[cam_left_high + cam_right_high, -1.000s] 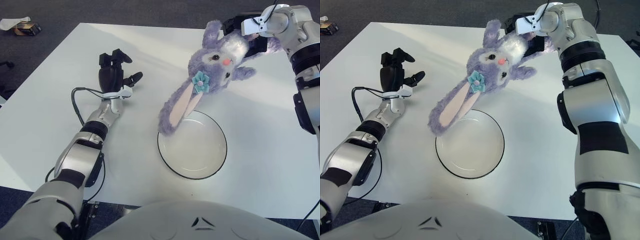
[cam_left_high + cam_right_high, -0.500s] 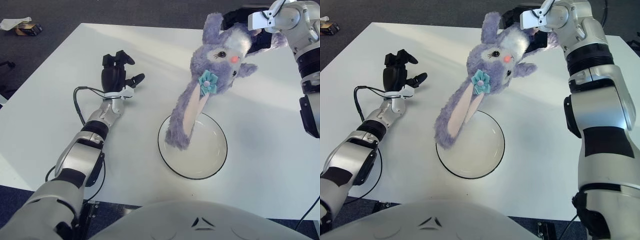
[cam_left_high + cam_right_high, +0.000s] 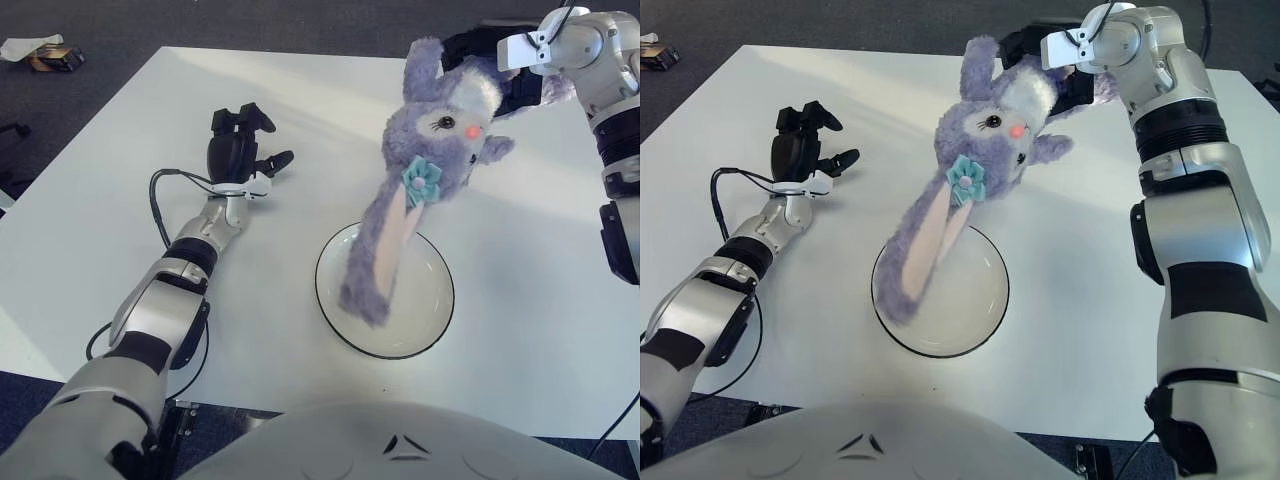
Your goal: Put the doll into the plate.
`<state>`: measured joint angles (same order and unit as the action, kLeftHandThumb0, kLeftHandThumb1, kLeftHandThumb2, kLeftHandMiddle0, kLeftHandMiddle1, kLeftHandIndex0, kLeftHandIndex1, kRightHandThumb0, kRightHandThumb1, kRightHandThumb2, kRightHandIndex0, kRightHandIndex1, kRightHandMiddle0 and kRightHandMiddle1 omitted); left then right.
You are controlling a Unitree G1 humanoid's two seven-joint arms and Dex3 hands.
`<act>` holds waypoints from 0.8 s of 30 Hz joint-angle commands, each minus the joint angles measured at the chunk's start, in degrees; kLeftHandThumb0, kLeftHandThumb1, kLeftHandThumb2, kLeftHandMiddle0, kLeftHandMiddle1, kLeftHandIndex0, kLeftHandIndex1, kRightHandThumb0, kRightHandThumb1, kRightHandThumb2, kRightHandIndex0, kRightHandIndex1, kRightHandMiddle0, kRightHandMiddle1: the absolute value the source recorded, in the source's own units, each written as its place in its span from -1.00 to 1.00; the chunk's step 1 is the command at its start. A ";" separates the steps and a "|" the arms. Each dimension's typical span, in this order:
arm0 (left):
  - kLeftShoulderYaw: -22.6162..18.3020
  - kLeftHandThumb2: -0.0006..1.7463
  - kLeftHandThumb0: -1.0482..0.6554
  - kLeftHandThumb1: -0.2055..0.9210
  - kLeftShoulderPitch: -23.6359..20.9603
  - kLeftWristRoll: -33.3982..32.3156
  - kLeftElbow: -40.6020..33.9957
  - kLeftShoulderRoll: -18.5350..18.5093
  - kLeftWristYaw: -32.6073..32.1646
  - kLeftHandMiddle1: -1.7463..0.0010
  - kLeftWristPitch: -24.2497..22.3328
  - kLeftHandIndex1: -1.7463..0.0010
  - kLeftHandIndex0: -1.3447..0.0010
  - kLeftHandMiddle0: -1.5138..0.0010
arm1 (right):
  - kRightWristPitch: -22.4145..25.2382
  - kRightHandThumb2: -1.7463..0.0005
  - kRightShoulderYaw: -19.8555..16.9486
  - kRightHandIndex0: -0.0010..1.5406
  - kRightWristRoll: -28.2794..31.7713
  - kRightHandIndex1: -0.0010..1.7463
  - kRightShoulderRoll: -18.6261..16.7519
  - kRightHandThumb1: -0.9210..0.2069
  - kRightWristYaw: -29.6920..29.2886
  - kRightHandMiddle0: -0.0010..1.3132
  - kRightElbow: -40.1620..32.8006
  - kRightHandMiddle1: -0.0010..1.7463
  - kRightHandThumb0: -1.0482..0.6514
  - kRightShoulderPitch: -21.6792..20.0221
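Note:
A purple plush bunny doll (image 3: 432, 135) with a teal flower on its ear hangs head-down in the air. My right hand (image 3: 505, 62) is shut on its body at the upper right. One long ear (image 3: 375, 265) dangles over the white black-rimmed plate (image 3: 425, 320). The plate lies on the white table near the front centre. My left hand (image 3: 238, 145) shows over the table to the left of the plate, fingers spread, holding nothing.
A black cable (image 3: 158, 200) loops along my left forearm. Some small objects (image 3: 40, 52) lie on the dark floor beyond the table's far left corner. The white table (image 3: 120, 180) stretches wide around the plate.
My right hand has swung the doll slightly rightward, so the dangling ear moved from the plate's left rim to over its middle. My left hand drifted slightly to the right.

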<state>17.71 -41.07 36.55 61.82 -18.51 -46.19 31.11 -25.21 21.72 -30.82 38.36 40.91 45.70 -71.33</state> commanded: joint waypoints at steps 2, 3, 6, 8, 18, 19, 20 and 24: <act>1.54 -0.41 -0.19 1.00 2.39 0.69 2.24 0.96 0.19 -0.39 -0.85 -1.00 0.71 0.86 | 0.41 -0.99 -1.35 0.22 2.59 0.86 1.21 0.80 3.09 0.08 -4.06 1.00 0.24 2.05; 1.70 -0.41 -0.19 1.00 2.36 0.71 2.30 1.05 0.20 -0.38 -1.05 -1.00 0.71 0.87 | 0.72 -0.99 -1.56 0.22 3.40 0.87 1.09 0.80 4.11 0.08 -4.96 1.00 0.24 2.62; 2.01 -0.41 -0.19 1.00 2.29 0.60 2.41 1.20 0.29 -0.36 -1.41 -1.00 0.72 0.88 | 1.82 -1.00 -1.96 0.20 4.84 0.89 0.72 0.79 6.00 0.08 -7.64 1.00 0.24 4.22; 2.16 -0.41 -0.19 1.00 2.25 0.49 2.46 1.34 0.42 -0.35 -1.67 -1.00 0.72 0.88 | 2.90 -1.00 -2.07 0.20 5.33 0.89 0.65 0.79 7.06 0.08 -9.93 1.00 0.24 5.34; 2.76 -0.41 -0.19 1.00 2.13 0.31 2.21 2.00 0.62 -0.36 -2.38 -1.00 0.72 0.88 | 7.20 -0.97 -3.36 0.18 7.34 0.89 1.16 0.75 10.62 0.05 -18.34 1.00 0.24 9.62; 2.83 -0.41 -0.19 1.00 2.14 0.36 2.12 2.00 0.58 -0.37 -2.45 -1.00 0.72 0.89 | 7.78 -0.96 -3.49 0.18 7.61 0.89 1.13 0.75 11.10 0.05 -19.16 1.00 0.24 9.98; 2.89 -0.41 -0.19 1.00 2.16 0.39 2.05 2.01 0.56 -0.38 -2.50 -1.00 0.72 0.89 | 8.23 -0.96 -3.59 0.18 7.80 0.89 1.11 0.75 11.47 0.05 -19.78 1.00 0.24 10.25; 3.20 -0.41 -0.19 1.00 2.12 0.54 1.86 2.14 0.49 -0.43 -2.90 -1.00 0.71 0.89 | 9.70 -0.97 -3.97 0.17 8.42 0.90 1.17 0.74 12.38 0.04 -21.56 1.00 0.24 11.13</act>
<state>19.80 -41.86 36.54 62.46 -17.84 -45.93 29.07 -16.65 19.00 -23.88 38.83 52.40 26.18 -60.81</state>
